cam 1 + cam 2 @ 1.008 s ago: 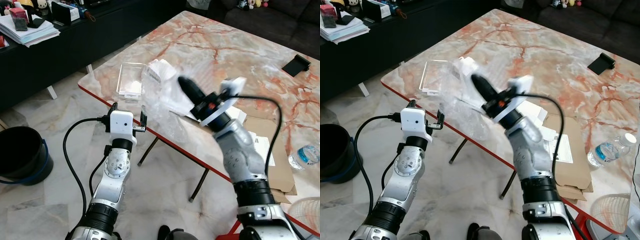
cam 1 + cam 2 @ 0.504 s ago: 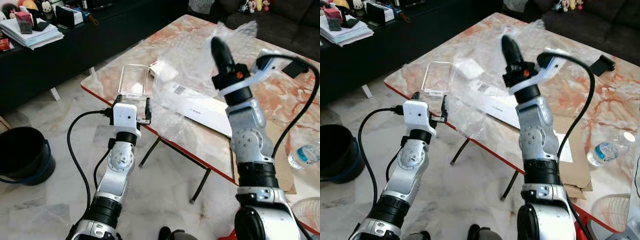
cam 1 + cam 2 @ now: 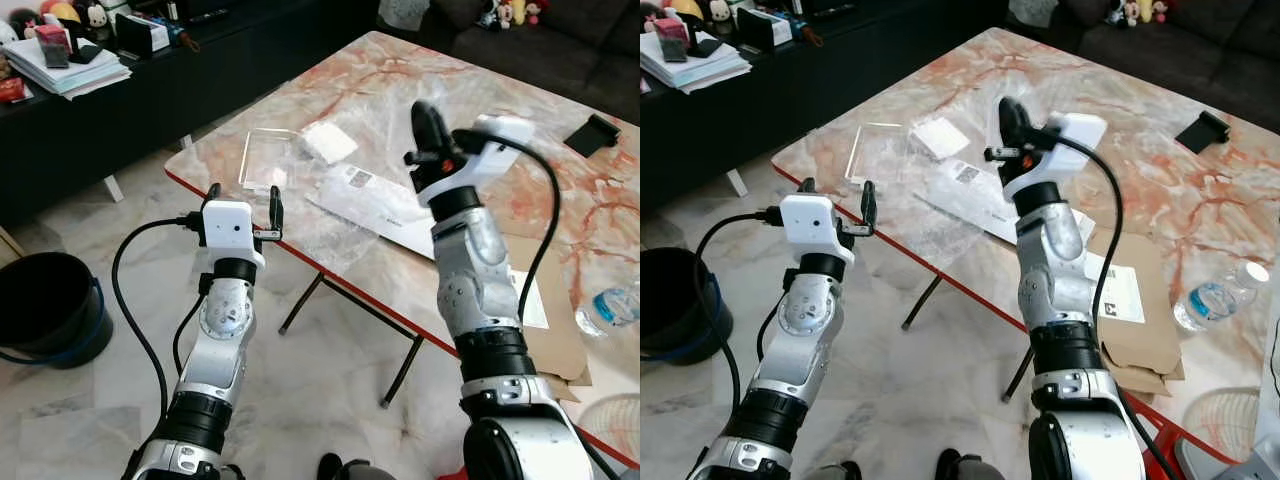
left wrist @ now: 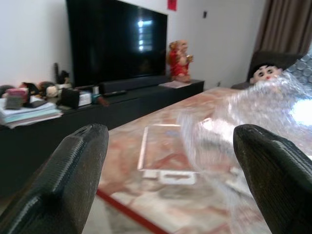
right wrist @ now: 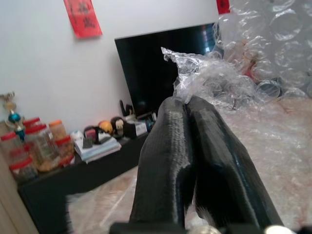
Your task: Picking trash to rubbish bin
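Both arms raised — right gripper (image 5: 195,105) fingers pinch bubble wrap (image 5: 273,58) above table (image 3: 520,110); left gripper (image 3: 243,199) fingers spread, empty.

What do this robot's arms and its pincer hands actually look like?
Both arms are silver metal with black ring joints. A white box caps each wrist, and a black cable loops from it. The left gripper and right gripper each have two long, black, rounded fingers with a finely textured surface.

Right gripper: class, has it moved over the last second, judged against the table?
Yes. The right gripper, pinching bubble wrap, went from the table edge inward.
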You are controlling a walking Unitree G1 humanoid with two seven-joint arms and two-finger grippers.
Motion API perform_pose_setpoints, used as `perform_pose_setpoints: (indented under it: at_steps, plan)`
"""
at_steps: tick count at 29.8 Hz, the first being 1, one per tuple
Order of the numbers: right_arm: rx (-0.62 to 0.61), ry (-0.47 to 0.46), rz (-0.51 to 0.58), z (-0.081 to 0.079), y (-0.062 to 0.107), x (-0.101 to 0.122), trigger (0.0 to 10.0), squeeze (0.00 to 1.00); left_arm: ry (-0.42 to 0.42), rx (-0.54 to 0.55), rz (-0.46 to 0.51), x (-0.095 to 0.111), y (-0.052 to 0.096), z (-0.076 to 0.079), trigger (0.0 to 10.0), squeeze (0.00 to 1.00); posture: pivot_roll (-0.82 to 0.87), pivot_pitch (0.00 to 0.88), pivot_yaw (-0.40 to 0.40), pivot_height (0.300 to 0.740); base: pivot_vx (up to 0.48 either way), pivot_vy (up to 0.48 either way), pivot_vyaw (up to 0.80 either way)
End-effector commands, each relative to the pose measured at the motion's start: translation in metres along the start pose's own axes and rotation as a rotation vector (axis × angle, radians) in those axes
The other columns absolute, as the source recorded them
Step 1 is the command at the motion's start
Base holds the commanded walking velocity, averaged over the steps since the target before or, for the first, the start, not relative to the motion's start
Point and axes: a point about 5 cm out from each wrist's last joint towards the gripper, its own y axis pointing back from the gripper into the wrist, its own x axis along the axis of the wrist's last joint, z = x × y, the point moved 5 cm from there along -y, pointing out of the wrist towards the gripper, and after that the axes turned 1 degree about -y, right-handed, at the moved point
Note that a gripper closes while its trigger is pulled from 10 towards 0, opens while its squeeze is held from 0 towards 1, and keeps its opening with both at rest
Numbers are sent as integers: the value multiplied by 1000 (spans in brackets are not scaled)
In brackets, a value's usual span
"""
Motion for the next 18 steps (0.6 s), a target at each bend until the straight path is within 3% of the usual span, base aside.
perform_pose_setpoints:
  at_steps: [1,5,14,18]
  plan:
    - [-26,17,-8,7,4,-3,10000,0,-33,28,-12,-3,4,-9,10000,0,13,157,-119,740,0,0,0]
    - [-28,34,-6,7,6,-4,10000,0,-54,44,-20,-5,6,-16,10000,0,9,159,-119,740,0,0,0]
    - [-31,42,-32,9,14,-14,10000,0,-60,51,-14,-3,7,-11,10000,0,8,142,-120,740,0,0,0]
    - [-35,51,-43,12,16,-16,10000,0,-56,43,-15,-3,8,-8,10000,0,10,134,-121,740,-283,0,0]
